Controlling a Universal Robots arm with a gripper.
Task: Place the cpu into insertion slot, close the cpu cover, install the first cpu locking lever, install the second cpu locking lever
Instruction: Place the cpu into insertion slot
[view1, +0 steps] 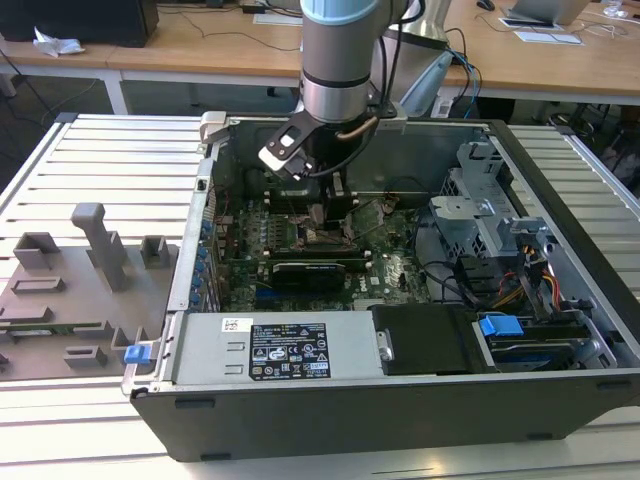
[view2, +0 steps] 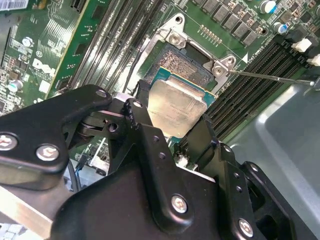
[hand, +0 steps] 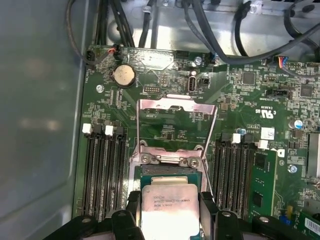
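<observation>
cpu (hand: 169, 209): pinched by two opposite side edges in the gripper (hand: 170, 206), jaws wide and clamped on it. It hangs just over one edge of the insertion slot (hand: 165, 171), mid-motherboard (hand: 240, 100), not seated. cpu cover (hand: 177, 103) is flipped open beyond the slot. Judged light, thin, stiff and smooth-topped with a fragile underside, so hold it by the edges only and keep it level.

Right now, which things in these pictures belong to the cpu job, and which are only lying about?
Belong to the job: black gripper, holding the silvery square cpu; dark square insertion slot; silver-grey metal frame cpu cover, open.
Lying about: round silver coin battery; black cables; grey plastic fixtures.
</observation>
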